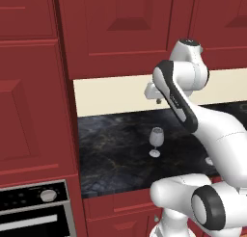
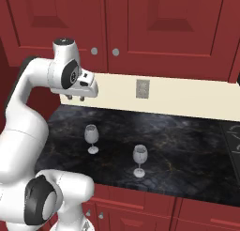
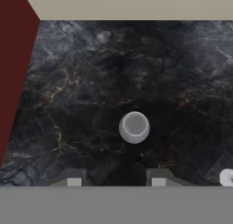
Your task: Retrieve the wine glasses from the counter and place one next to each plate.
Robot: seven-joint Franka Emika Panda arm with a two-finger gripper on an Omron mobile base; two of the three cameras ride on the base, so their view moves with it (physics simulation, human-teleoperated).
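Wine glass (image 3: pixel 134 127), small, clear greyish and stemmed, stands upright on the black gold-veined marble tabletop (image 2: pixel 187 141), almost straight below the white arm's two-finger gripper (image 2: pixel 76 98), stem vertical; the gripper hangs high above, fingers apart and empty.

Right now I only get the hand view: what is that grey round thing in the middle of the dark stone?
Observer: A wine glass seen from above. From the side it stands upright on a thin stem on the counter.
Visitor: Is the hand touching it?
Observer: No, the gripper hangs high above it, its fingers apart and holding nothing.
Visitor: And the pale bit at my right edge?
Observer: A second glass, also upright, nearer the counter's front edge.
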